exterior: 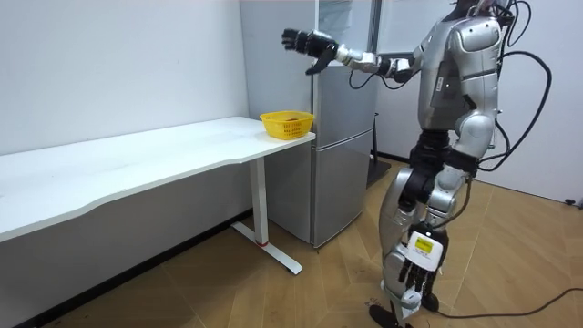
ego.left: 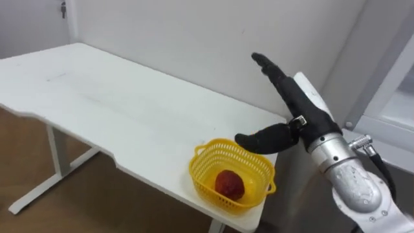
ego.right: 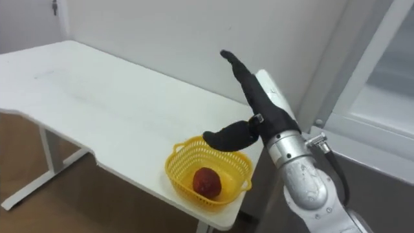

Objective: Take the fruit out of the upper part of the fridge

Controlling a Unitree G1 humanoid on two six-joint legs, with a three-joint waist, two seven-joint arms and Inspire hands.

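By the cut-off fridge (exterior: 342, 178), right hand (ego.left: 299, 103) hovers over basket (ego.left: 203, 175)

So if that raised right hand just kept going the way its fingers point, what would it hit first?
Probably the white wall behind the table. The right hand points up past the yellow basket, with nothing visible between, though depth is unclear.

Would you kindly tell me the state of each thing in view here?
Right hand: open, raised above the basket.
Left hand: hangs at the robot's side.
Basket: upright at the table edge, holds a red fruit.
Fridge: door state unclear.
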